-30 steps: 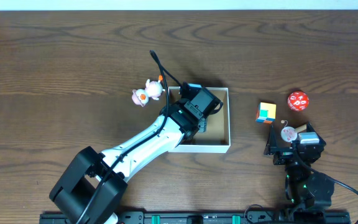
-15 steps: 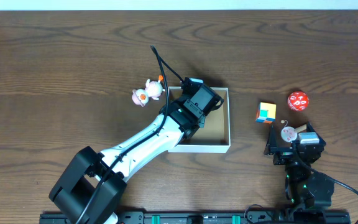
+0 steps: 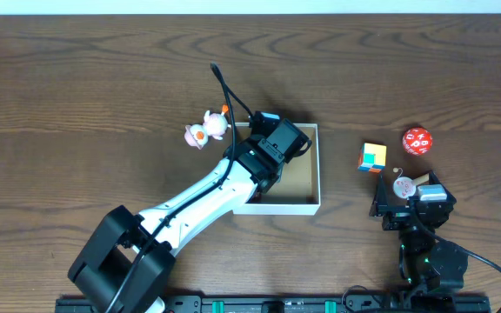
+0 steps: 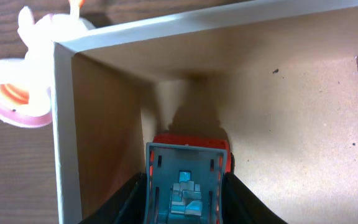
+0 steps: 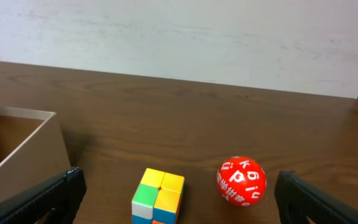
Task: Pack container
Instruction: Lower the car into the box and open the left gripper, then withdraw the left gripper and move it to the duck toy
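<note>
The container is a shallow square cardboard box, white outside and brown inside, at mid-table. My left gripper reaches down into its left side and is shut on a small blue-grey and red toy. In the left wrist view the black fingers flank the toy just above the box floor, next to the left wall. My right gripper is open wide and empty, well above the table near the front right.
A pink and white toy animal lies just outside the box's far left corner and also shows in the left wrist view. A multicoloured cube and a red ball with white lettering lie right of the box.
My left gripper has shifted slightly toward the box's far left corner with the toy in it, and the box has edged a little left. The right arm has not moved.
</note>
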You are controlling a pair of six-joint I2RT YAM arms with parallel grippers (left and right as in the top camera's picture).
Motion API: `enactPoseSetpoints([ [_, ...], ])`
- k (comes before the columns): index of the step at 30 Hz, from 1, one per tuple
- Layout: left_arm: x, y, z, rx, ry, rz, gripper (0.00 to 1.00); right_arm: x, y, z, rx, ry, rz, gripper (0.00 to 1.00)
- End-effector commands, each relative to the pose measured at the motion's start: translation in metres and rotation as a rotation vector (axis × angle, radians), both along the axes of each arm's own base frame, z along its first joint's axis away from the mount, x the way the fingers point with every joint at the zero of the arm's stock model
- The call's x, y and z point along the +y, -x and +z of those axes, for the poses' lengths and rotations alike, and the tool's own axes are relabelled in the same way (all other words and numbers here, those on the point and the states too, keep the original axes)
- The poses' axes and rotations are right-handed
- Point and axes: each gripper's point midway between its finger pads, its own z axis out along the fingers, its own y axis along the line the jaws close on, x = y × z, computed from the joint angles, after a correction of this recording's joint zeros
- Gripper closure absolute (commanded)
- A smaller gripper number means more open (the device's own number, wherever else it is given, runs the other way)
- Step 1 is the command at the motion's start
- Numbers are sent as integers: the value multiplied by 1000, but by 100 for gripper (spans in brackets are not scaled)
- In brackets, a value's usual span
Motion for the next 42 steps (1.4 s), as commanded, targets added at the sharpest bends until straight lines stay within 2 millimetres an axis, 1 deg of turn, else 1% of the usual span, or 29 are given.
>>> enactPoseSetpoints([
  [1, 6, -1, 13, -23, 7, 33, 62, 2, 0, -1, 2, 9, 11, 1],
  [6, 5, 3, 23, -24, 49, 52, 62, 2, 0, -1, 2, 9, 11, 1],
  [10, 0, 8, 26, -1, 90, 42, 62, 2, 0, -1, 2, 9, 11, 1],
  [13, 1, 10, 27, 4, 98, 50, 62, 2, 0, -1, 2, 9, 11, 1],
  [21, 9, 20, 22, 45, 84, 102, 62, 2, 0, -1, 2, 9, 11, 1],
  [29, 2, 29, 18, 103, 124, 88, 62, 2, 0, -1, 2, 9, 11, 1],
  [38, 9, 38, 14, 144, 107, 123, 62, 2, 0, -1, 2, 9, 11, 1],
  [42, 10, 39, 14, 148, 103, 123, 61, 2, 0, -1, 2, 9, 11, 1],
])
